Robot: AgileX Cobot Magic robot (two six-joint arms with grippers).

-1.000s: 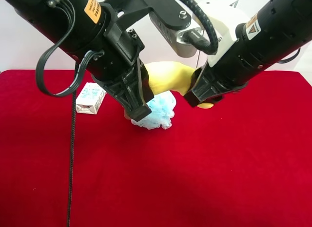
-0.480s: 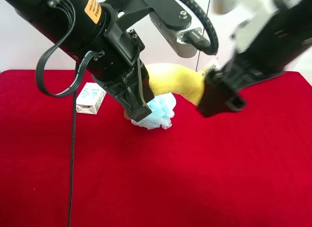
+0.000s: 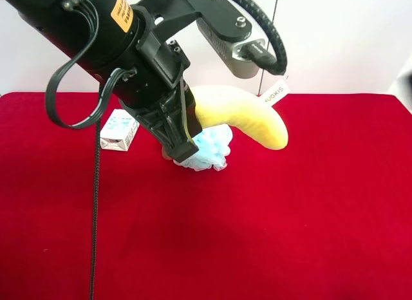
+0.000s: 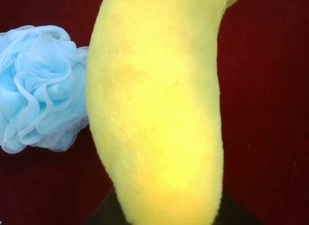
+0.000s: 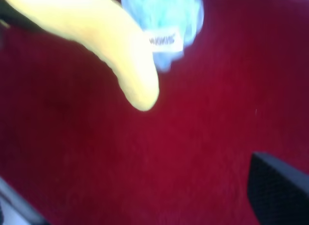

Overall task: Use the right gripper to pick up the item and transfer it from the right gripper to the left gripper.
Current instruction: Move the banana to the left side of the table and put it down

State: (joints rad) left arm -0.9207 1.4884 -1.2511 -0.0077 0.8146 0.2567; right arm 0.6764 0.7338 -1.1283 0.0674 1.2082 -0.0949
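Yellow plush marks the task item: the soft, curved yellow plush banana (image 3: 241,113) is clamped at one end in the black left hand (image 3: 183,140), which carries a grey metal mount (image 3: 228,33). The jaws are closed onto the plush. The rest of the banana juts out free toward the exterior high view's right, raised off the red cloth-covered table (image 3: 290,223). Its small white fabric tag (image 3: 274,94) sticks up near the free end. In the left wrist view the banana fills the middle of the frame, and you can see dark parts of the fingers on both sides of it at the bottom edge.

Locate the light-blue mesh bath puff (image 3: 209,149) on the table, directly under the left hand and the gripped end of the banana. Whether it touches either cannot be determined. The small white-and-blue carton (image 3: 119,129) lies at the exterior high view's left of the puff, apart from it. A looping black cable (image 3: 61,103) hangs from the left arm.

The right hand (image 5: 145,201) is outside the exterior high view. In the blurred right wrist view, one black finger (image 5: 275,191) shows at the frame edge. The jaws stand apart with only red cloth between them and hold nothing. The banana's free end is well apart from that finger.
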